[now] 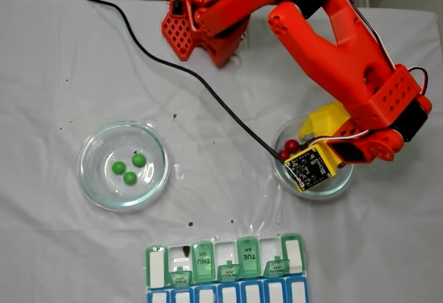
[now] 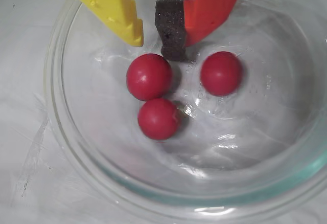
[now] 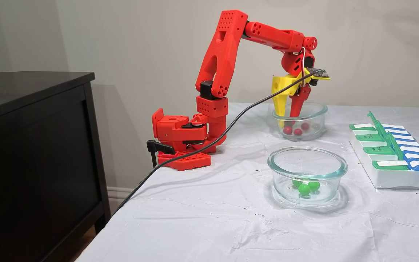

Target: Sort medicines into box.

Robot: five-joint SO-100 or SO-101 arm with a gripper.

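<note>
Tool (image 2: 156, 45) open narrow, empty, tips down inside glass dish (image 2: 66, 147) just above three red balls (image 2: 148, 76); none gripped

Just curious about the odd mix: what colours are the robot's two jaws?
One yellow, one red with a dark foam pad, seen best in the wrist view.

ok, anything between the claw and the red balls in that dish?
Nothing visible. The open claw hangs inside the glass dish, just above the three red balls. The black foam pad on the red finger sits closest, clear of them.
</note>
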